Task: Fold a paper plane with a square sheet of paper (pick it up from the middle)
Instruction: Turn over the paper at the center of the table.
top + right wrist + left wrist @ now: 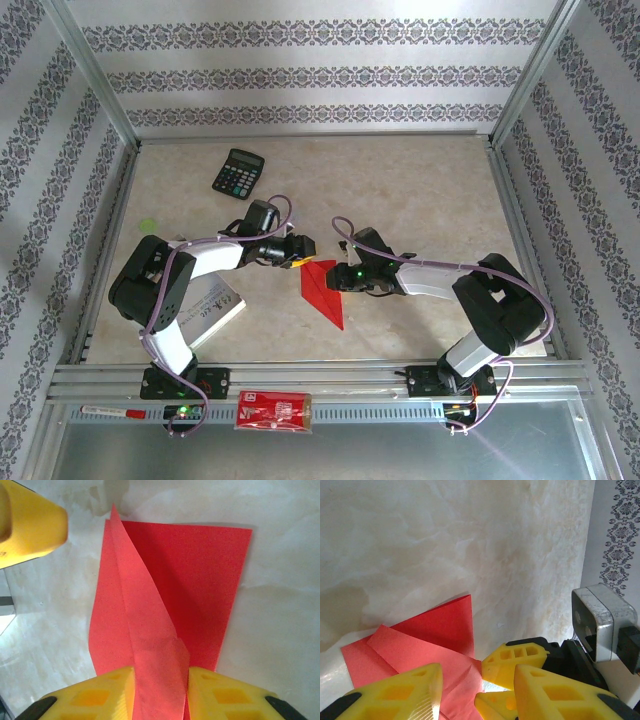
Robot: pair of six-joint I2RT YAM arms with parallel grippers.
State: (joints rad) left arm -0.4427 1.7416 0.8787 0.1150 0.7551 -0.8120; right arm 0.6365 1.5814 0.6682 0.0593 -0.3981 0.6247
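Arms: two, meeting over the middle of the table point(430, 190).
Red paper: one square sheet of paper point(325, 296), partly folded, narrowing to a point toward the near edge; it lies mid-table between the two grippers.
Left gripper point(298, 250): at the sheet's far left corner. Its two yellow fingers point(405, 695) stand apart and clamp nothing; one rests over the sheet's edge.
Right gripper point(338, 277): at the sheet's right side. Its two yellow fingers point(100, 700) are closing around a raised flap, which stands up off the sheet and fills the gap between them.
Gripper spacing: very close; a right fingertip sits between the left fingers in the left wrist view.
Calculator point(238, 173): one, black, far left, well apart from the sheet.
Booklet point(218, 305): one, white, near left, partly under the left arm.
Packet point(274, 410): one, red, printed, on the front rail, off the tabletop.
Edges: metal frame and wallpapered walls on three sides.
Open room: bare tabletop across the far right and beyond the sheet.
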